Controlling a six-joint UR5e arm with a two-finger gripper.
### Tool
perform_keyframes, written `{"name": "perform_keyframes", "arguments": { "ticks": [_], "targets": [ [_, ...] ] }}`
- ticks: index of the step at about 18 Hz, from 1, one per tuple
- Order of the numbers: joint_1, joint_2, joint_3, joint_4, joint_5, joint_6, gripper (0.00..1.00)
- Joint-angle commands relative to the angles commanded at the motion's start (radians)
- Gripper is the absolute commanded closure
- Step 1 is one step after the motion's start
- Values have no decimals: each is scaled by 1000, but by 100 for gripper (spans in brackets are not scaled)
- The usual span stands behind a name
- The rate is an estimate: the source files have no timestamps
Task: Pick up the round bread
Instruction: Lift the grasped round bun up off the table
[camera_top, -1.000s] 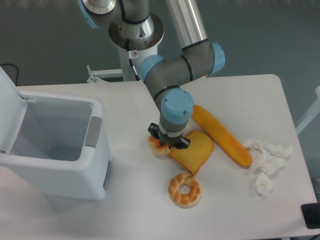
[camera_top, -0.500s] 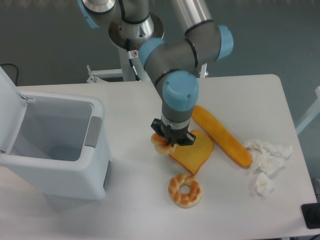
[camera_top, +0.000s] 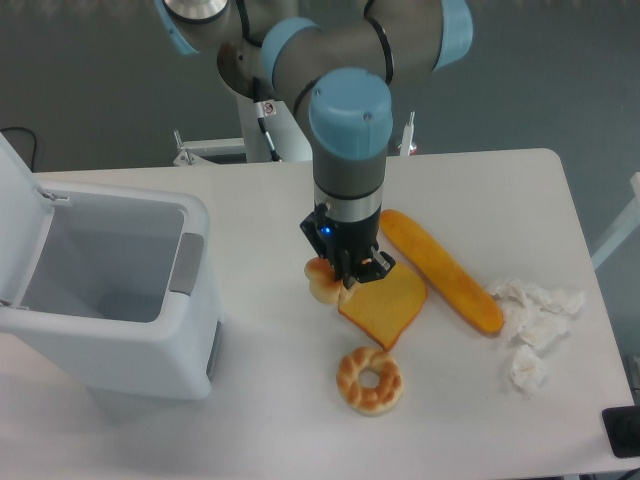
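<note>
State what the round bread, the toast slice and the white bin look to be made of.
Round bread, held in the pincer: likely foam or soft plastic replica; smooth golden surface with pale folds, slight sheen.
Toast slice: probably the same, uniform orange face, clean edges, no crumbs.
White bin: hard moulded plastic, matte white walls, rounded corners, grey panel.

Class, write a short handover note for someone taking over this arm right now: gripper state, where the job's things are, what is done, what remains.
Gripper: shut on the round bread, which shows at its left side, apparently lifted well clear of the table.
Nearby: toast slice right beside it, ring bread in front, long loaf to the right, open white bin at left.
Done: bread grasped.
Left: keep the grip.
</note>
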Motion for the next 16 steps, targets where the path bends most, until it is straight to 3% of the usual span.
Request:
{"name": "perform_keyframes", "arguments": {
  "ticks": [6,8,16],
  "targets": [
    [63,63,0,-81,-5,38,79],
    [97,77,0,-109,-6,141,79],
    [137,95,9,-129,-69,181,79]
  ]
}}
